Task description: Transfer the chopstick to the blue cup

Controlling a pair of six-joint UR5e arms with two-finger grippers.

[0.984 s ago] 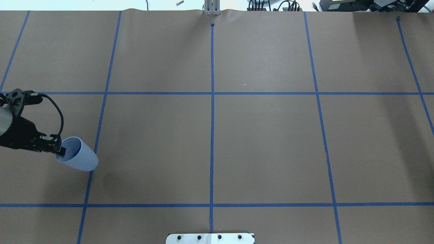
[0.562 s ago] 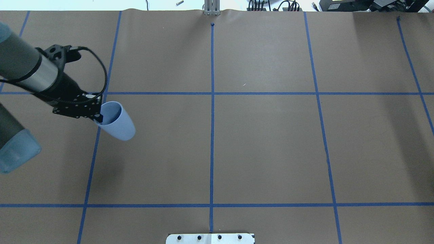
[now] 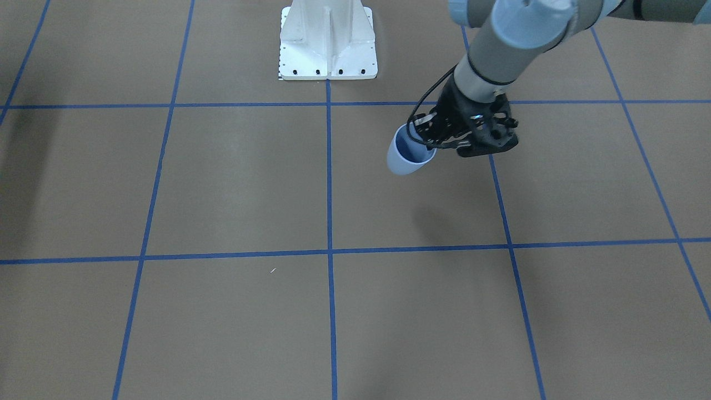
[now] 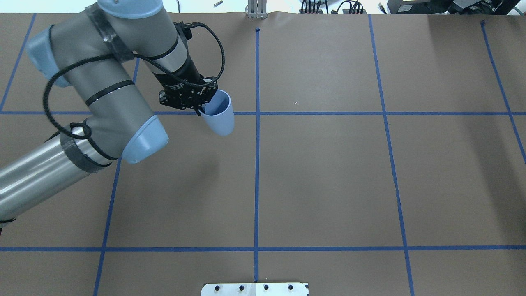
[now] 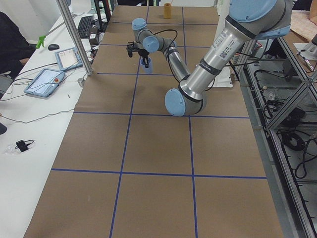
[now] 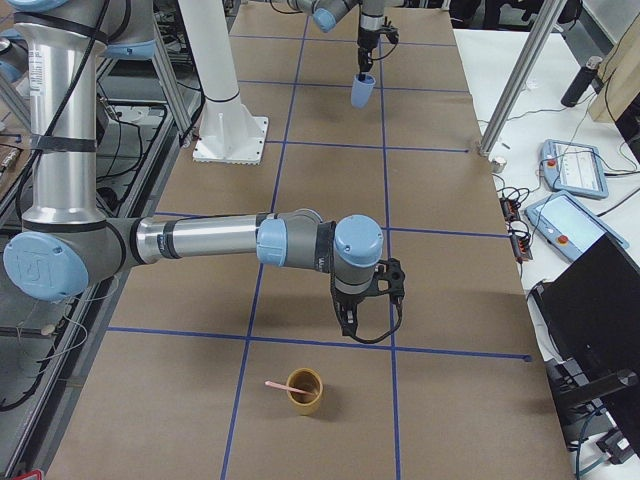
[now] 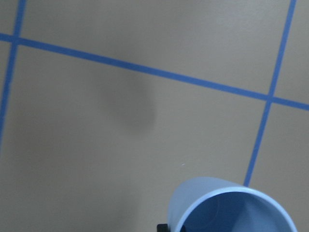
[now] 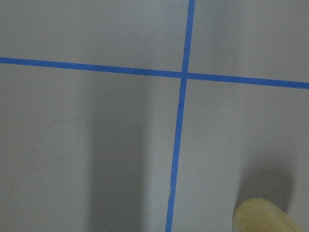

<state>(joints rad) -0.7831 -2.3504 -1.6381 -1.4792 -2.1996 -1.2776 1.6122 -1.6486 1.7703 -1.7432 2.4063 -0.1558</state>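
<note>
My left gripper (image 4: 202, 108) is shut on the rim of the blue cup (image 4: 220, 116) and holds it tilted in the air above the brown table, just left of the centre line. The same cup (image 3: 407, 158) shows in the front view and fills the lower right of the left wrist view (image 7: 231, 207); its inside looks empty. The pale pink chopstick (image 6: 279, 384) rests in a tan wooden cup (image 6: 305, 392) at the robot's right end of the table. My right gripper (image 6: 351, 327) hovers just beyond that cup, and I cannot tell whether it is open or shut.
The white post mount (image 3: 328, 44) stands at the table's near middle edge. A metal post (image 6: 520, 80) rises at the far edge. Tablets (image 5: 45, 81) and a keyboard lie on the white bench, where a person sits. The tan cup's rim (image 8: 268, 217) shows below my right wrist.
My left arm has swung in from the table's left edge, carrying the blue cup forward and toward the centre line. The grip on the rim is unchanged.
</note>
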